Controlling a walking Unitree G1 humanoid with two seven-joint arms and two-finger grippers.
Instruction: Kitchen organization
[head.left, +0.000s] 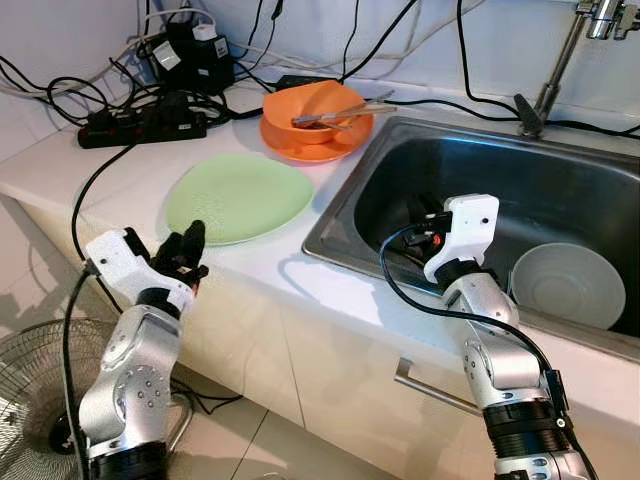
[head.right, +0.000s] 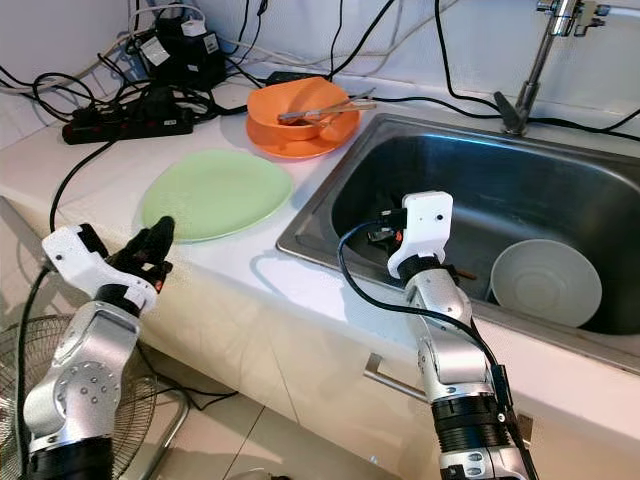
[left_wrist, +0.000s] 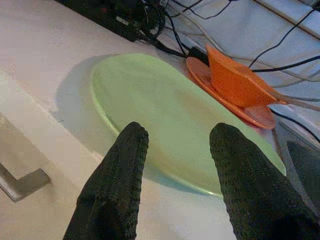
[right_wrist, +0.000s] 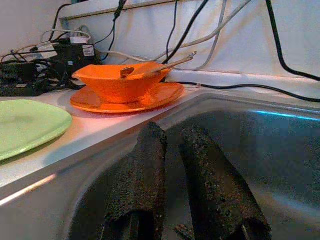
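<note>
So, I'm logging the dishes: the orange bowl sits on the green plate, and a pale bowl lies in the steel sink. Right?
Not quite. The orange bowl sits on a round orange plate, not the flat green plate beside it, as the left eye view shows. The pale round bowl does lie in the steel sink.

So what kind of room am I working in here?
Most likely a home kitchen: a steel sink with a tap set into a white counter, a green plate, and an orange bowl.
</note>
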